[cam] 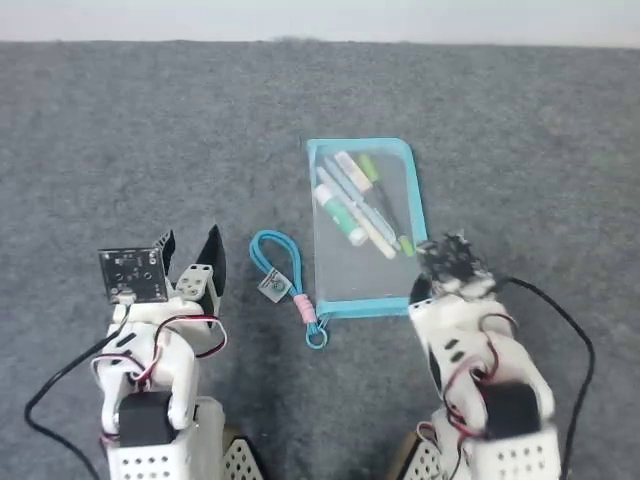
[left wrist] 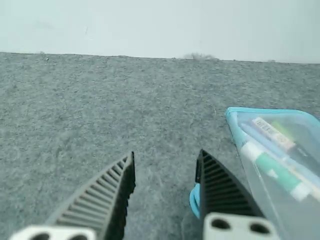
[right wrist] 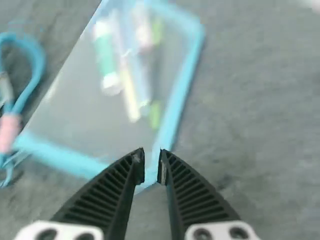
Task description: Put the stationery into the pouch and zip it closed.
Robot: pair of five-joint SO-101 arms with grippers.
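The clear pouch (cam: 355, 275) with a blue border lies flat mid-table, holding several pens (cam: 360, 205). A blue lanyard loop (cam: 278, 262) with a pink band trails from its near left corner. My right gripper (cam: 420, 290) sits at the pouch's near right corner. In the right wrist view the right gripper (right wrist: 151, 157) is shut but for a thin slit, its tips over the blue edge of the pouch (right wrist: 90, 115); I cannot tell if it pinches it. My left gripper (cam: 190, 240) stands open left of the lanyard, holding nothing. Beside the left gripper (left wrist: 166, 155) in its wrist view lie the pouch (left wrist: 280, 200) and pens (left wrist: 272, 160).
Grey felt (cam: 150, 130) covers the whole table up to a pale wall at the far edge. Black cables (cam: 570, 330) loop beside both arm bases near the front. The lanyard (right wrist: 22, 85) lies between the two arms.
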